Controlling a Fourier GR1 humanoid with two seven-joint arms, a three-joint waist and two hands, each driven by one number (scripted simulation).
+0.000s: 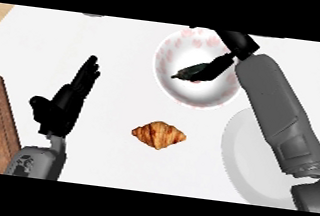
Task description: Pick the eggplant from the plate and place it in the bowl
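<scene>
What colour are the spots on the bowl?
Pink spots on a white bowl, seen in the head view.

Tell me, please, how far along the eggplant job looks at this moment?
Done: the eggplant is off the plate. In hand: the right hand holds it over the bowl, fingers curled round it. Left: releasing it into the bowl. The left hand rests open at the left.
</scene>
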